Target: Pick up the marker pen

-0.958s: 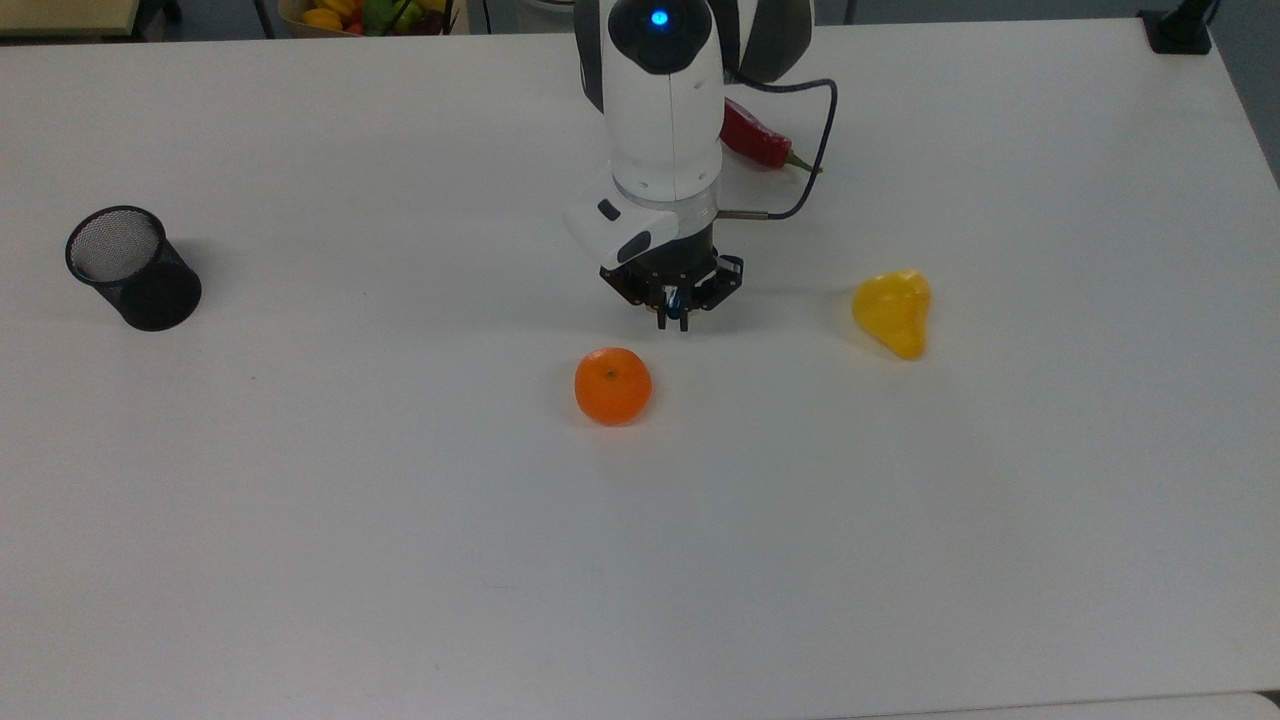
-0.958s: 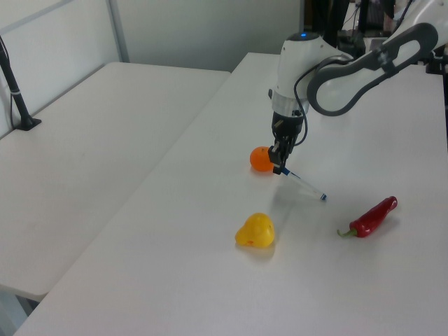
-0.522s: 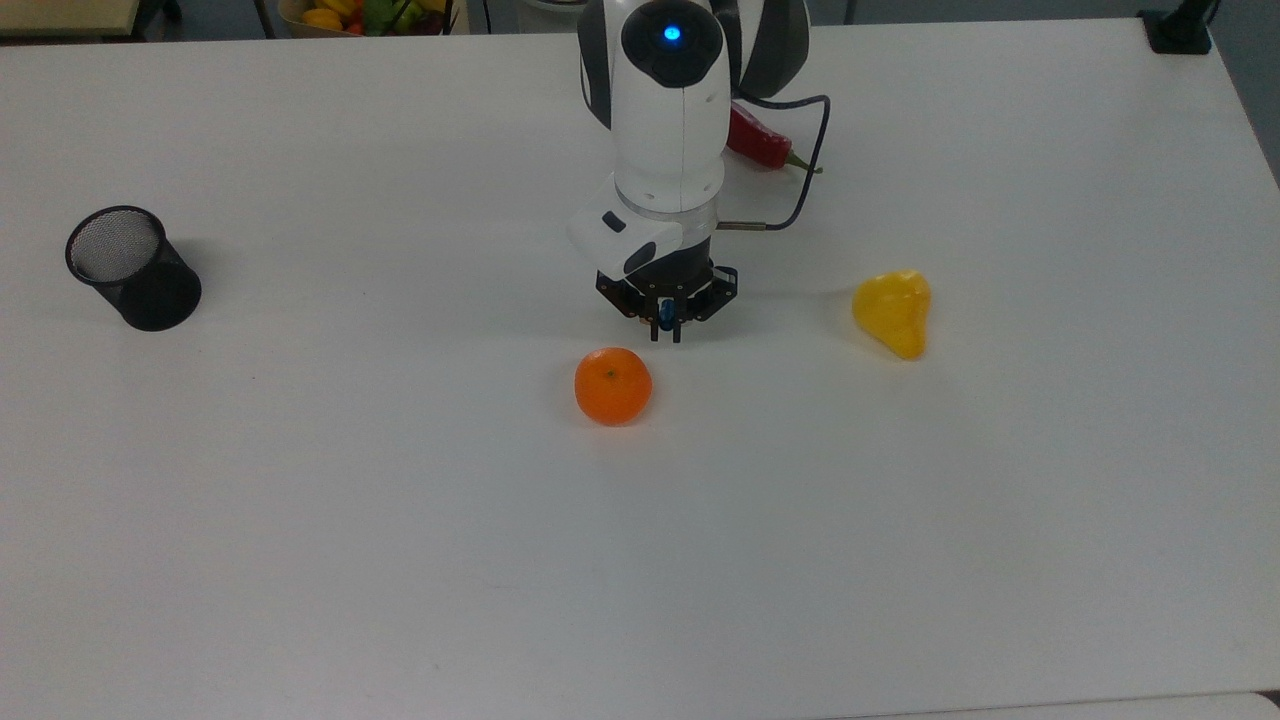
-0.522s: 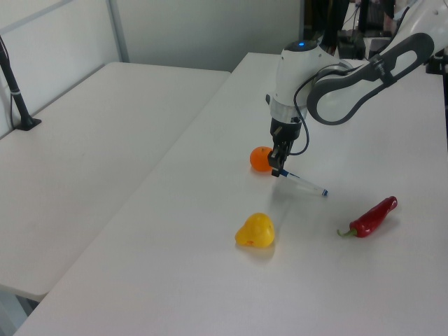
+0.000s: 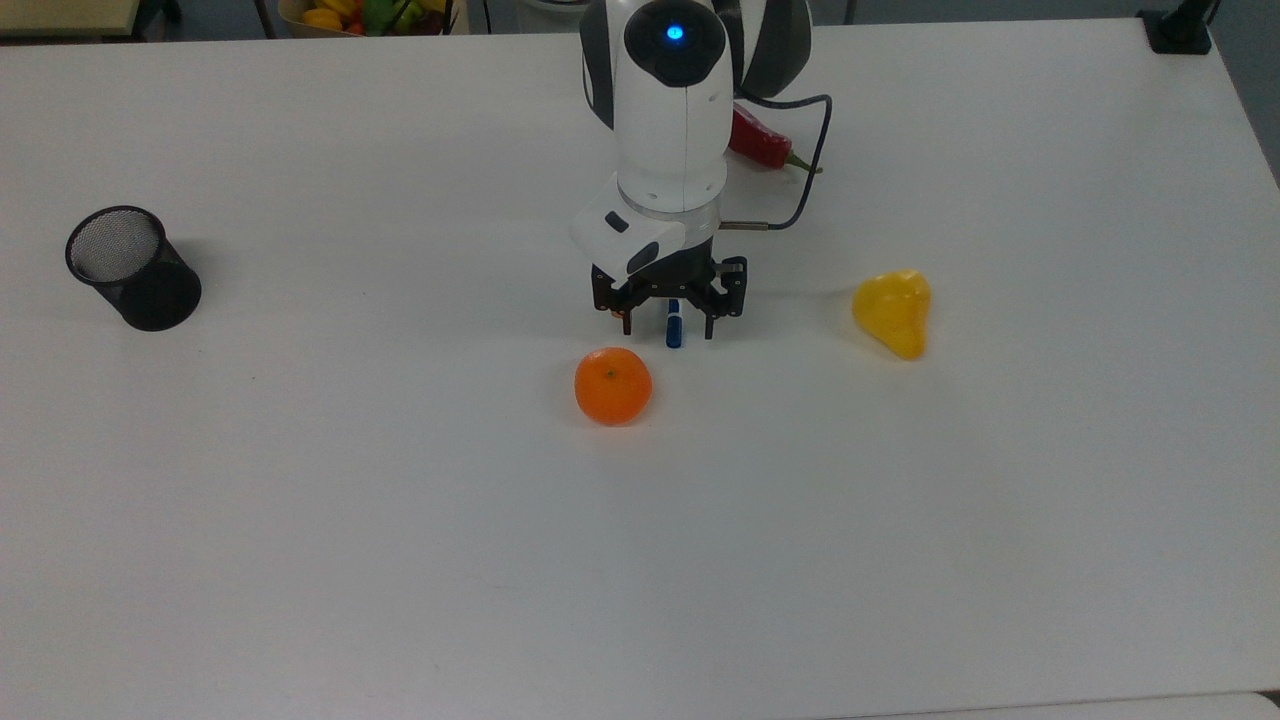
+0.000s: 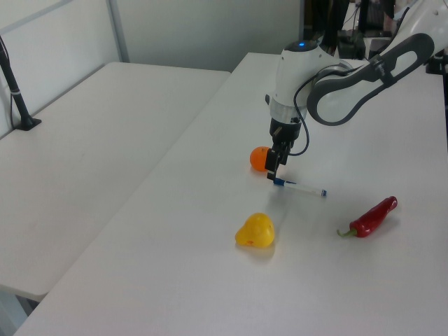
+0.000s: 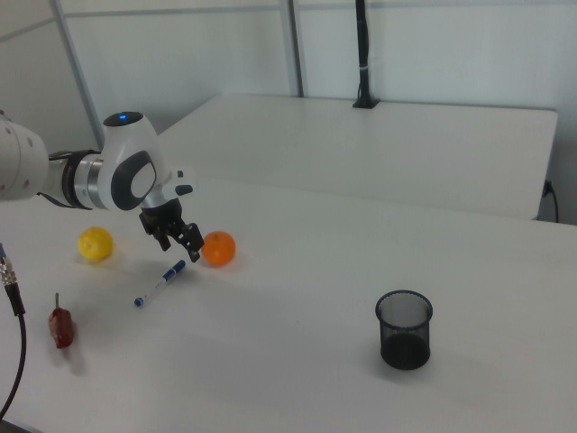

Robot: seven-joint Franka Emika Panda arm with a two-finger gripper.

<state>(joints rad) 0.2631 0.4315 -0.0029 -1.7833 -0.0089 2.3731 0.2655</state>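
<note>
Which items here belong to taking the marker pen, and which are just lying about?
In the job: marker pen, lying on the table; gripper, open over its blue cap end.

Lying about: orange, yellow pepper, red chili, black mesh cup.

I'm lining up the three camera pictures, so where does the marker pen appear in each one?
Top view: the marker pen shows its blue end between the gripper fingers, just above and right of the orange.
Left view: it lies flat at picture centre, right of the orange.
Right view: it lies slanted, lower left of the orange.
Shared landmark: the orange.
</note>
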